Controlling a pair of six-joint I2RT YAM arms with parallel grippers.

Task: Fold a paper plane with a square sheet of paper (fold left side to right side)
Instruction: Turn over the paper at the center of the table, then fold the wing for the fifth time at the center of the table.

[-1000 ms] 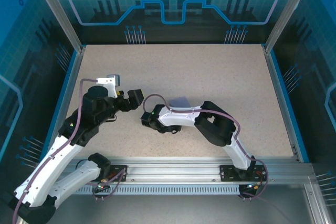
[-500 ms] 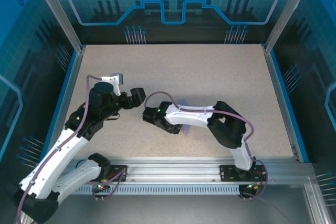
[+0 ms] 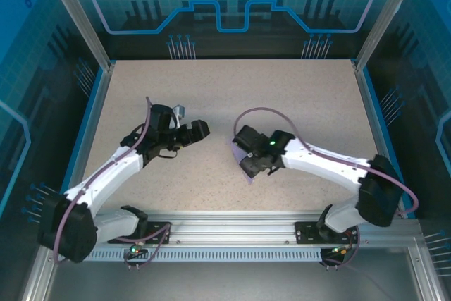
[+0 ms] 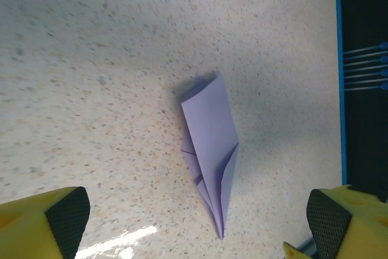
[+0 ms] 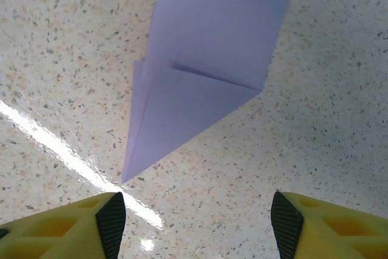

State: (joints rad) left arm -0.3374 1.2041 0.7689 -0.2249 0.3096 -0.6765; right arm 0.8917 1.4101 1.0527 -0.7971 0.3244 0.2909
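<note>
Creased lavender paper plane flat on speckled table; left fingers, right fingers wide.

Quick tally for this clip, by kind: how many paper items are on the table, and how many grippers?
paper plane, lavender, lying on the table: 1
Grippers, both open: 2 (left gripper, right gripper)
Total: 3

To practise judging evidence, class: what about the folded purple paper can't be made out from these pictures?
Top external: the paper plane lies mostly under the right arm.
Right wrist: its rear is cut off by the top edge.
Left wrist: inner folds too small to count.
</note>
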